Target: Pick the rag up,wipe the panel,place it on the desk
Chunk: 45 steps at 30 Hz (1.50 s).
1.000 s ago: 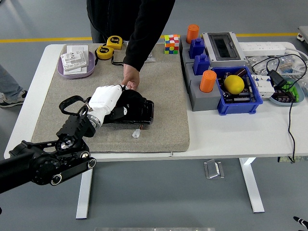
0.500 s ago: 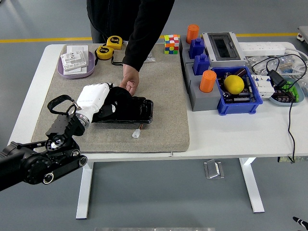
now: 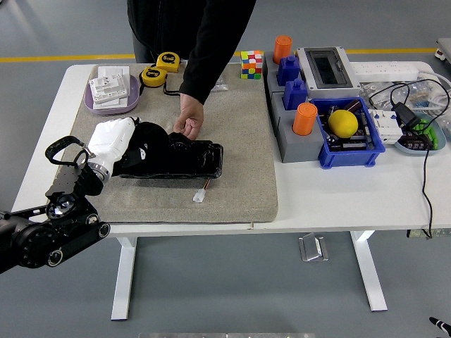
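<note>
The robot's left hand (image 3: 113, 139) is white, and it sits at the left end of the black panel (image 3: 180, 159). Its fingers are curled down over a dark rag (image 3: 146, 141), so the hand looks like it is gripping the rag and drawing it left over the panel. The rag is black like the panel, so its edges are hard to see.

The panel lies on the grey mat (image 3: 232, 141), and its long side runs left to right. The hand is at the left end, so almost all of the panel lies to the right of it. The hand is moving the other way, along the long side.

A person's hand (image 3: 189, 121) reaches in from the far side and touches the back edge of the panel, maybe to keep it from sliding. A little white plug (image 3: 201, 196) lies on the mat just in front of the panel.

The right arm is nowhere to be seen, so only the left hand can do this job.
</note>
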### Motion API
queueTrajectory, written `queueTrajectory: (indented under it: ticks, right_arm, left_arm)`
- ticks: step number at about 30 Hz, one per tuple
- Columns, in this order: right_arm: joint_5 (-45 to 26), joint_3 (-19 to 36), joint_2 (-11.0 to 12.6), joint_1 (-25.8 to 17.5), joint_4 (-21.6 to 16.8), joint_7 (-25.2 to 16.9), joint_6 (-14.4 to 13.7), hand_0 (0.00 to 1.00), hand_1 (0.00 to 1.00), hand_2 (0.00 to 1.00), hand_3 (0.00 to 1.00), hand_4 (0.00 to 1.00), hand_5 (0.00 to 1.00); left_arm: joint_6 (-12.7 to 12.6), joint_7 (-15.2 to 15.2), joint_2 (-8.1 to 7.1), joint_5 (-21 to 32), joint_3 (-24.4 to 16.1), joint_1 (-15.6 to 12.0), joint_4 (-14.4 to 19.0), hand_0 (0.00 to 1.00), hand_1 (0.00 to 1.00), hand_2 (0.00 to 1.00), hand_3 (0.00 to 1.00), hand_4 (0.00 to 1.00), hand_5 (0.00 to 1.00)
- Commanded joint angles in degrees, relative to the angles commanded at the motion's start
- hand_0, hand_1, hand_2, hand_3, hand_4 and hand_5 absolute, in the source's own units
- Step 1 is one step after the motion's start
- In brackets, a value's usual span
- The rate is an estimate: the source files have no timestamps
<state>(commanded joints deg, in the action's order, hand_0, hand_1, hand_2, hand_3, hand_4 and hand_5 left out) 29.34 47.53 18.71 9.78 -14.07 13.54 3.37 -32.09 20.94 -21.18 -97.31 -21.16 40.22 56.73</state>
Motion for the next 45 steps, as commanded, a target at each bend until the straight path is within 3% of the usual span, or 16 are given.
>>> queueTrajectory:
  ticks: [8, 17, 29, 38, 45]
  right_arm:
    - [0.1, 0.14, -0.17, 0.1, -0.03, 0.0, -0.1, 0.765, 0.571, 0.702, 0.612, 0.998, 0.56]
    - [0.14, 0.45, -0.36, -0.05, 0.0, 0.05, -0.12, 0.763, 0.571, 0.702, 0.612, 0.998, 0.56]
    - [0.12, 0.47, -0.6, -0.16, -0.14, -0.01, -0.27, 0.764, 0.57, 0.702, 0.612, 0.998, 0.561]
    - [0.23, 0.6, -0.68, -0.31, -0.22, 0.09, -0.29, 0.763, 0.571, 0.702, 0.612, 0.998, 0.561]
    - [0.38, 0.56, -0.78, -0.3, -0.35, 0.14, -0.36, 0.763, 0.571, 0.702, 0.612, 0.998, 0.561]
  left_arm:
    - [0.02, -0.06, -0.9, -0.37, -0.97, -0.71, -0.51, 0.203, 0.144, 0.534, 0.471, 0.102, 0.002]
    - [0.1, -0.12, -3.27, -1.02, -4.47, -2.56, -0.82, 0.203, 0.144, 0.534, 0.47, 0.101, 0.002]
    - [-0.02, -0.4, -4.96, -1.55, -8.47, -4.54, -1.56, 0.204, 0.144, 0.533, 0.47, 0.1, 0.002]
    - [-0.51, -1.52, -5.54, -0.37, -9.43, -6.45, -3.48, 0.204, 0.144, 0.534, 0.471, 0.1, 0.002]
    - [-1.45, -3.07, -4.88, 1.17, -9.88, -7.58, -4.65, 0.208, 0.156, 0.535, 0.473, 0.108, 0.002]
